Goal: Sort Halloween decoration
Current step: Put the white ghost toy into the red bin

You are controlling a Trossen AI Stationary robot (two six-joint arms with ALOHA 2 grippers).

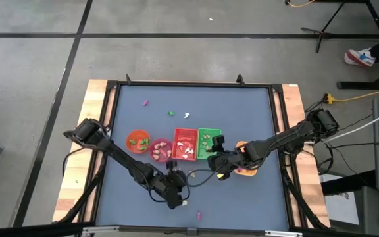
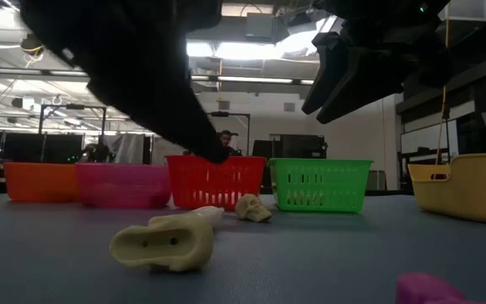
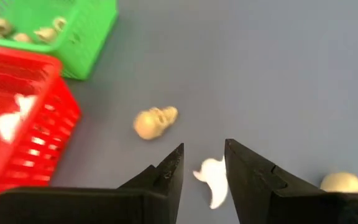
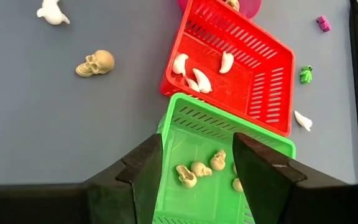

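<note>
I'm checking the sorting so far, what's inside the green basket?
The green basket holds cream-yellow skulls: five show in the right wrist view, between the open fingers of the right claw above it. Those fingers cover part of the basket floor, so more could be hidden.

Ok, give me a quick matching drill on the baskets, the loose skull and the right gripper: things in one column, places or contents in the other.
1 red basket
2 green basket
3 loose skull
4 right gripper

a open, above the green basket
b holds white pieces
c holds cream skulls
d lying on the table

Pairs: 1-b, 2-c, 3-d, 4-a
</note>
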